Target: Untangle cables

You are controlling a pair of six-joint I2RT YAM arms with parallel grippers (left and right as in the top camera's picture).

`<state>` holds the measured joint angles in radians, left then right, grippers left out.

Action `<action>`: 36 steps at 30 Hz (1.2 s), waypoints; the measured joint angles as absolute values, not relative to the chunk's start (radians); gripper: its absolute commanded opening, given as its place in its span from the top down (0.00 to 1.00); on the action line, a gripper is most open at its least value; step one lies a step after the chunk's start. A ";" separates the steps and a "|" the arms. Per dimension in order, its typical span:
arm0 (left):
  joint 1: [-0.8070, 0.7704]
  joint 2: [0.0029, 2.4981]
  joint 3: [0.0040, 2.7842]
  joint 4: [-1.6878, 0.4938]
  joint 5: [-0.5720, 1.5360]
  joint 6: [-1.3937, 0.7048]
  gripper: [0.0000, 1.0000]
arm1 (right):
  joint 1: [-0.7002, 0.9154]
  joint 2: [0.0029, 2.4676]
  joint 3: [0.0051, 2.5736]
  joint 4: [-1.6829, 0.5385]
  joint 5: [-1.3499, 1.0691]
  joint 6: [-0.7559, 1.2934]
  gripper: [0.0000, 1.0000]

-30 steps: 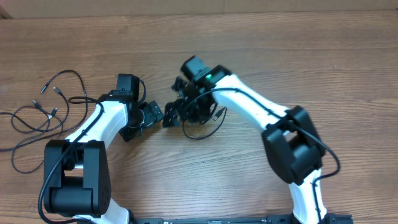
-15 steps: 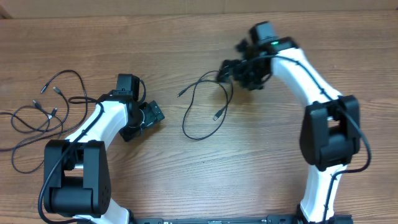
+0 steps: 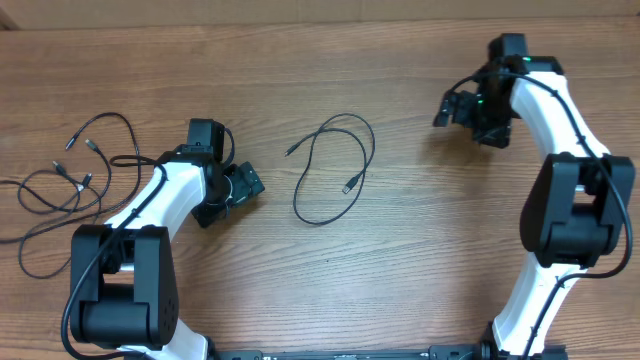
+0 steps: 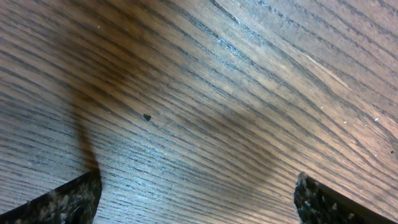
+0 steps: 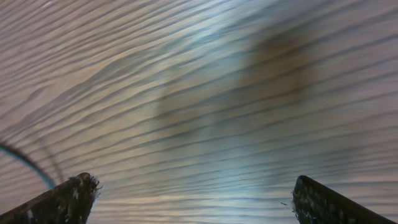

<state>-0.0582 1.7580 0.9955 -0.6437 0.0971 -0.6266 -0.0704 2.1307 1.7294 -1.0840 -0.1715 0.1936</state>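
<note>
Loose cable (image 3: 348, 186): one thin black cord lay alone in an open loop near the middle of the table, with both small plug tips showing, one at its upper-left end and one inside the loop.
Tangled cables (image 3: 84, 181): several more thin black cords lay crossed over one another at the table's left edge, well apart from the loose cable.
Left gripper (image 3: 245, 187): it was low over the wood between the tangle and the loose cable, near the loop's left side but not touching it. The jaws were spread wide and held nothing, and the wrist view showed only bare wood between its fingertips (image 4: 62, 199).
Right gripper (image 3: 450, 108): it was off to the upper right, well apart from the loose cable. The jaws were wide apart and empty. A blurred dark curve showed at the left edge of the wrist view; what it was could not be told.
Table (image 3: 300, 60): brown wood-grain surface.
</note>
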 measured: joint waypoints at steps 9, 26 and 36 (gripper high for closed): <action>-0.054 1.766 0.985 -0.647 0.077 -0.630 0.96 | -0.110 2.131 1.729 -1.077 -0.157 0.194 0.00; -0.066 1.792 1.275 -0.917 0.134 -0.504 0.73 | -0.110 2.131 1.729 -1.076 -0.156 0.193 0.00; -0.270 1.795 1.453 -0.943 0.142 -0.362 0.52 | -0.110 2.131 1.729 -1.077 -0.157 0.193 0.00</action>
<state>-0.2699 1.7947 1.4528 -0.9432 0.1417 -0.3622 -0.1097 2.1307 1.7294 -1.0771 -0.1566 0.1932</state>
